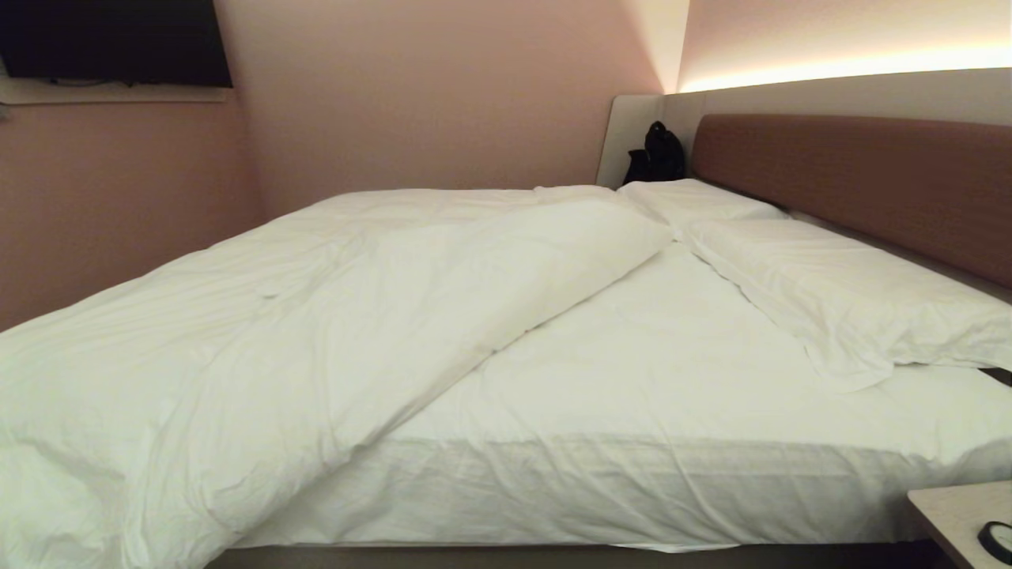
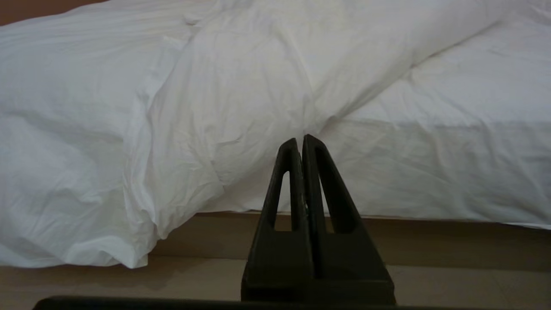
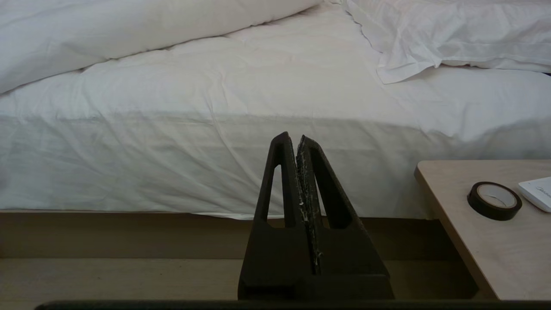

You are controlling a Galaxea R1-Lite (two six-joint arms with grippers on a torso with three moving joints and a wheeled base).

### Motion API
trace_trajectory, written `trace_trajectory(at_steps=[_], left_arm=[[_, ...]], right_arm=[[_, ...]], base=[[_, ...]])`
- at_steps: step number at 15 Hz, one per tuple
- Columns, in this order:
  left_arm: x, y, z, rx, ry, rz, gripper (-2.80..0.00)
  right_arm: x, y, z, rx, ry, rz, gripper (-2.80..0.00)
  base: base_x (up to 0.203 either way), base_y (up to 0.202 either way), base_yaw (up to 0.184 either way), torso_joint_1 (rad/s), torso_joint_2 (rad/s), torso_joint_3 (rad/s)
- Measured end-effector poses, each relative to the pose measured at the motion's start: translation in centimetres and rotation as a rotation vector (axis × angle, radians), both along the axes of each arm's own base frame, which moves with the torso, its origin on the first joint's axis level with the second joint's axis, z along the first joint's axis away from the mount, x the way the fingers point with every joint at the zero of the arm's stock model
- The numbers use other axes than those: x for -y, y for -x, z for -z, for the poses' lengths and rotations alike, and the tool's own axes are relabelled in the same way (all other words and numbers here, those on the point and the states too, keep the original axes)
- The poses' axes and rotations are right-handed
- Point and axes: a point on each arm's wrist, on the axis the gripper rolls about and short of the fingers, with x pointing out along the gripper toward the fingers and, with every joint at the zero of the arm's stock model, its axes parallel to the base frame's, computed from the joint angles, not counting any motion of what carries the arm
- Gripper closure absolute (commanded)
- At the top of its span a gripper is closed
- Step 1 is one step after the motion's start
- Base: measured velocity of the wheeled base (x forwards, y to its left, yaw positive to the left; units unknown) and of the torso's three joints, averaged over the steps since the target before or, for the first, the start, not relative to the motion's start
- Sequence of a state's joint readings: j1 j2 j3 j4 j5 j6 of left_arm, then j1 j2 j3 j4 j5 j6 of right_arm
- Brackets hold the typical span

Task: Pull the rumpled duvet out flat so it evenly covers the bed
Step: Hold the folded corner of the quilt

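The puffy white duvet (image 1: pixel 332 316) lies bunched over the left part of the bed (image 1: pixel 632 474), its edge running diagonally from the pillows down to the near left corner, where it hangs over the side. The sheeted mattress on the right lies bare. Neither arm shows in the head view. In the left wrist view my left gripper (image 2: pixel 300 140) is shut and empty, short of the bed's side, facing the hanging duvet (image 2: pixel 150 129). The right wrist view has my right gripper (image 3: pixel 292 137) shut and empty before the bare mattress side (image 3: pixel 172 163).
Two flat white pillows (image 1: pixel 830 276) lie along the reddish-brown headboard (image 1: pixel 854 174). A black bag (image 1: pixel 656 154) stands at the far corner. A light wooden side table (image 3: pixel 486 232) with a roll of black tape (image 3: pixel 494 200) stands at the right. A pink wall closes the left.
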State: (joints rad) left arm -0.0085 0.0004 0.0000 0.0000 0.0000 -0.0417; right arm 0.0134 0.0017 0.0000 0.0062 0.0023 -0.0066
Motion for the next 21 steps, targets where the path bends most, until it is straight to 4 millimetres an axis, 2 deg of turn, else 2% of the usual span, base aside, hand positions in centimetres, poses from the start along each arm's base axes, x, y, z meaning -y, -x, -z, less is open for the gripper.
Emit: trace_trajectory(at_steps=[13, 16, 18, 21], left_arm=[[0.0, 0.2, -0.4, 0.009, -0.019, 0.004, 0.0], [0.0, 0.6, -1.7, 0.053, -0.018, 0.015, 0.0], [0.1, 0.9, -3.3, 0.09, -0.017, 0.032, 0.0], [0.1, 0.5, -7.7, 0.09, 0.035, 0.056, 0.0]], right_arm=[[0.0, 0.0, 0.0, 0.0, 0.0, 0.0, 0.0], [0.0, 0.0, 0.0, 0.0, -0.001, 0.0, 0.0], [0.0, 0.0, 0.0, 0.0, -0.001, 0.0, 0.0], [0.0, 0.0, 0.0, 0.0, 0.0, 0.0, 0.0]], base=[[0.0, 0.0, 0.0, 0.0, 0.0, 0.0], [0.0, 0.0, 0.0, 0.0, 0.0, 0.0], [0.0, 0.0, 0.0, 0.0, 0.0, 0.0], [0.0, 0.0, 0.0, 0.0, 0.0, 0.0]])
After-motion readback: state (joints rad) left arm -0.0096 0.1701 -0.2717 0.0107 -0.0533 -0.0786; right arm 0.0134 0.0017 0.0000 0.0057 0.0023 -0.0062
